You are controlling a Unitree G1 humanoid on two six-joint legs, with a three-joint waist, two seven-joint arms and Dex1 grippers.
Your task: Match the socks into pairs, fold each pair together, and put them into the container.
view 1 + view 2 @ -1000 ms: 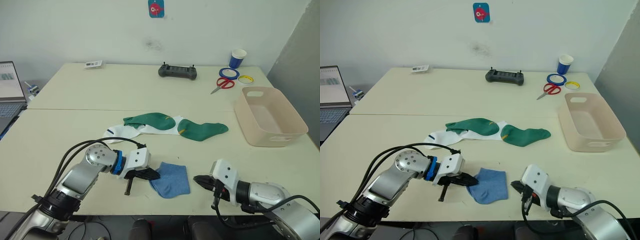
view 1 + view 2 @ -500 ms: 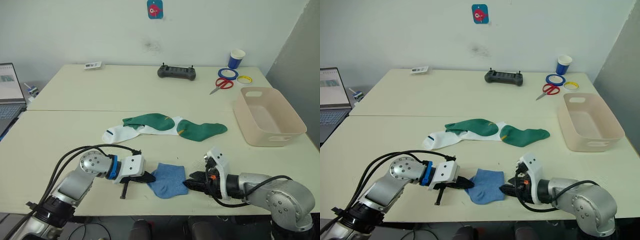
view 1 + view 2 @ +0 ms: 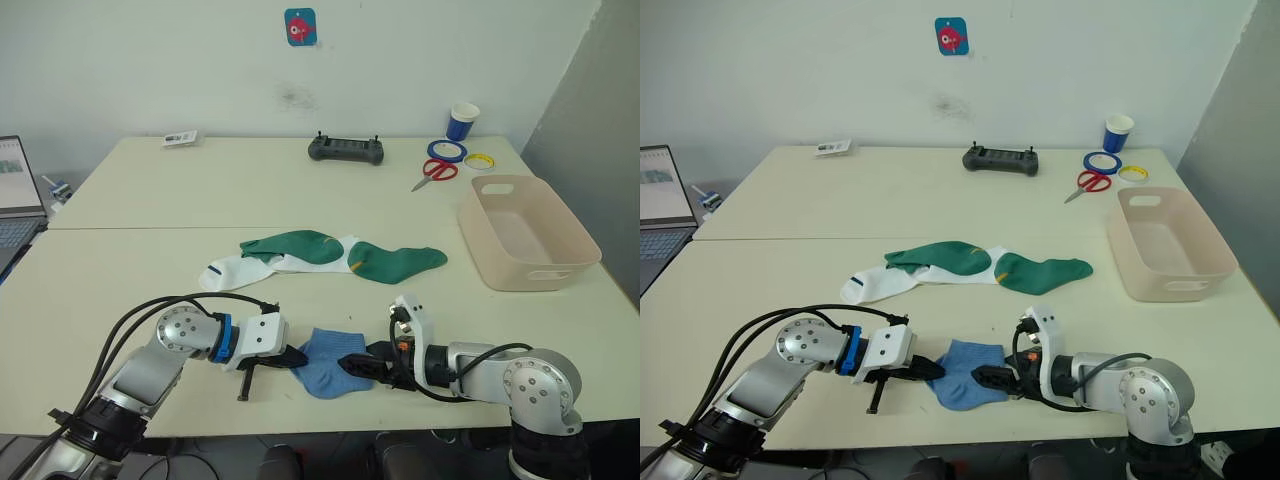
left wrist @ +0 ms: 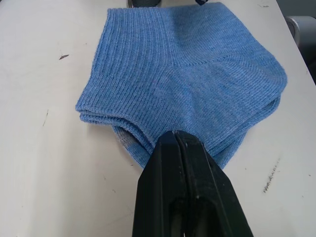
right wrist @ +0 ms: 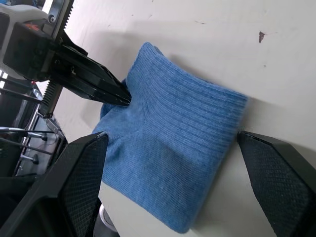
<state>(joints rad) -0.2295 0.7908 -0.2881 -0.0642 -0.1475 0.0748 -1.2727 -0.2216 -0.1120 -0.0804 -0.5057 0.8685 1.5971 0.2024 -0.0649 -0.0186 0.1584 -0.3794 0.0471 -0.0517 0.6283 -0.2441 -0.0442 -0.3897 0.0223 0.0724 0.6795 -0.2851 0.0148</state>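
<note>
Blue knit sits nearest: the folded blue pair (image 3: 332,361) lies at the near edge of the table (image 3: 150,200), the only pair matched and doubled over so far. The left gripper (image 3: 297,355) is clenched on that bundle's left edge, its two black fingers pressed together over the fabric in the left wrist view. The right gripper (image 3: 360,364) reaches in from the right with its fingers spread wide, one on each side of the bundle's right end, not closed on it. Judging from this, the blue pair is being gathered for the lift to the bin, and nothing is stowed yet.

Farther back, at the middle of the table, the unsorted socks lie in a loose overlapping row: a white sock (image 3: 232,270) with a dark cuff stripe on the left, a green sock (image 3: 300,245) over it, and another green sock (image 3: 398,262) to the right. White fabric shows between the two green ones, probably the second white sock, though most of it is covered.

At the far right the container (image 3: 560,283) stands empty, well apart from both grippers. So the green and white pairs are left to match, fold and put away.
</note>
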